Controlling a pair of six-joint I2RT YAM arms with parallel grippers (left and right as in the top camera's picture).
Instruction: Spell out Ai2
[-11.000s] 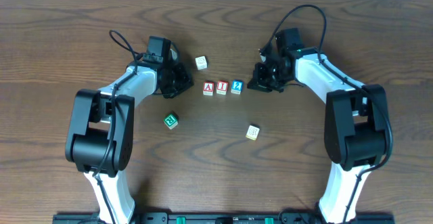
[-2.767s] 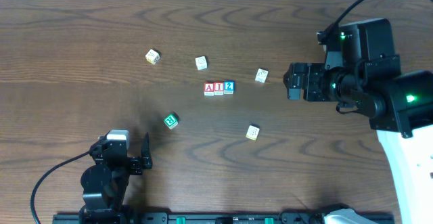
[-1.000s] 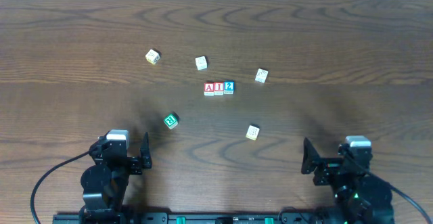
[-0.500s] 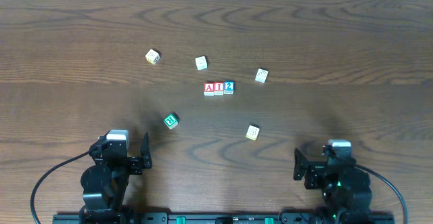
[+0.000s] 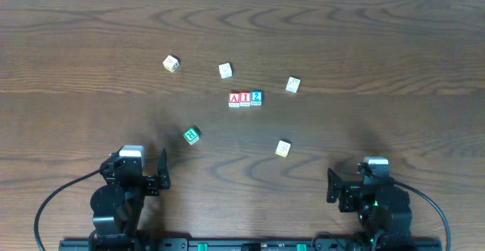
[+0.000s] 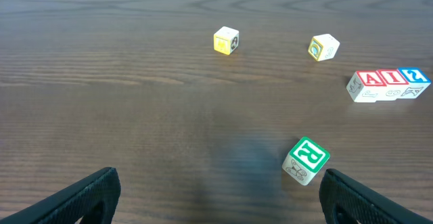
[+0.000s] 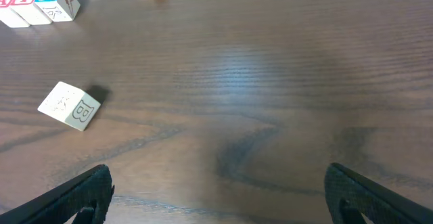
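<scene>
Three small blocks stand touching in a row at the table's middle: a red A block (image 5: 234, 98), a red I block (image 5: 245, 98) and a blue 2 block (image 5: 256, 97). The left wrist view shows the A block (image 6: 366, 82), I block (image 6: 390, 79) and 2 block (image 6: 414, 76) far off to the right. Both arms are folded back at the near edge, well away from the row. My left gripper (image 6: 218, 197) is open and holds nothing. My right gripper (image 7: 218, 190) is also open and holds nothing.
Loose blocks lie around the row: a green R block (image 5: 191, 135) just ahead of the left gripper, a yellow one (image 5: 171, 63), a white one (image 5: 225, 70), another (image 5: 293, 84) right of the row, and a pale B block (image 5: 283, 148) ahead of the right gripper.
The right arm has folded down from over the table's right side to the near edge and shifted slightly left there. The left arm and all blocks have stayed put over the last second.
</scene>
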